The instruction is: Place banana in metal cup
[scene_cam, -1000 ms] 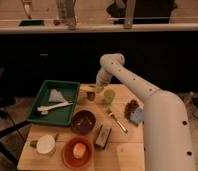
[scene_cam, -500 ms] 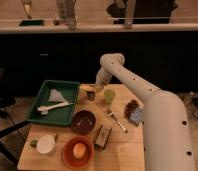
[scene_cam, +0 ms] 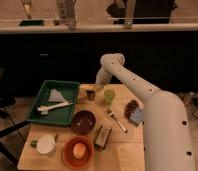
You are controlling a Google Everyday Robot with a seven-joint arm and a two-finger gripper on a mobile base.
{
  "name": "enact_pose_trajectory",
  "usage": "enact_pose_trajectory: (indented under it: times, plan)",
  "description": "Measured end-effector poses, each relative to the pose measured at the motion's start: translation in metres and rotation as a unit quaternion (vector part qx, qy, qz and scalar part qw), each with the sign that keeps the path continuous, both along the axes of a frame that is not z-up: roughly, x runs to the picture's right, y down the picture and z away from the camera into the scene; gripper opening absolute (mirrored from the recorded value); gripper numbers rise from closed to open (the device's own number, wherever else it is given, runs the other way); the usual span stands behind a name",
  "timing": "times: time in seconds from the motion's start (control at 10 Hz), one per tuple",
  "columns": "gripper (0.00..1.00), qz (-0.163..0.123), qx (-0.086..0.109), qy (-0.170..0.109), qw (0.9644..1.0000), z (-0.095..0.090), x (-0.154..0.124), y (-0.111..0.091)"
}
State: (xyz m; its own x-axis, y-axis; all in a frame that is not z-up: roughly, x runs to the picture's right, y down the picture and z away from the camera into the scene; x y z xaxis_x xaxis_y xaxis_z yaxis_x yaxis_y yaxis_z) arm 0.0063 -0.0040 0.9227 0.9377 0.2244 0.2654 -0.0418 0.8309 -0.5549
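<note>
The claw hangs at the worktop's far edge, directly over the metal cup, beside the green cup. Whether it grips the banana, which cannot be made out, cannot be told. A release off-centre could bounce the banana off the rim or tip the cup.

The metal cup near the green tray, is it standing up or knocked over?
Upright. The metal cup stands on the table with its opening facing up, beside the light-green cup; the gripper hovers just above it.
</note>
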Motion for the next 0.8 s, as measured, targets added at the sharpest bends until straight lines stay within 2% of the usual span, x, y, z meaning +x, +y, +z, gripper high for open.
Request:
enact_pose_trajectory:
  times: [0.2, 0.3, 0.6, 0.8]
  plan:
    - [0.0, 0.002, 0.0, 0.0, 1.0, -0.0002, 0.002, -0.0006]
    - [0.04, 0.003, 0.0, 0.002, 1.0, -0.0001, 0.0037, -0.0008]
    - [0.31, 0.009, -0.003, 0.01, 0.9999, -0.0009, 0.0061, -0.0021]
    - [0.53, 0.012, -0.004, 0.011, 0.9999, -0.0014, 0.007, -0.0021]
